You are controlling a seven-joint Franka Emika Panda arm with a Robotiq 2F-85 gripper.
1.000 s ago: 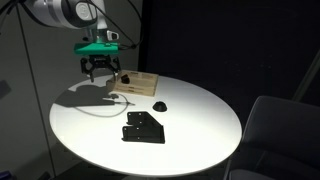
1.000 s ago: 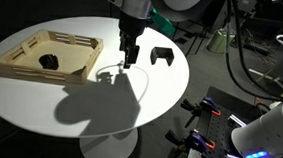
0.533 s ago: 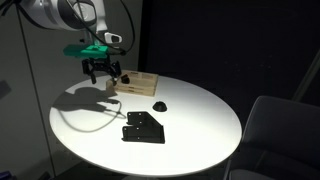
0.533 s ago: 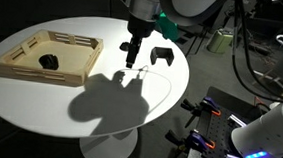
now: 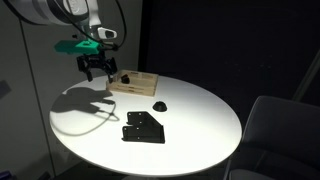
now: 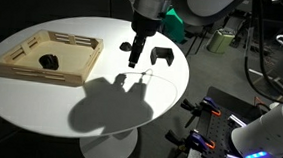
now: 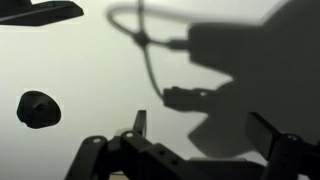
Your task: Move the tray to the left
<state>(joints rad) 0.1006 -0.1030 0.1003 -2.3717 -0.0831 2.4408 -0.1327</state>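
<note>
The tray is a shallow wooden frame on the round white table, with a small black object inside it. It also shows at the far edge of the table in an exterior view. My gripper hangs in the air above the table, beside the tray and apart from it. It also shows in an exterior view. In the wrist view the two fingers stand wide apart with nothing between them, only bare table and my arm's shadow below.
A flat black bracket and a small black dome lie on the white table. A black clip-shaped part lies near the table's edge. A grey chair stands beside the table.
My gripper has only shifted a little beside the tray, still open. The tray and the other objects have not moved.
</note>
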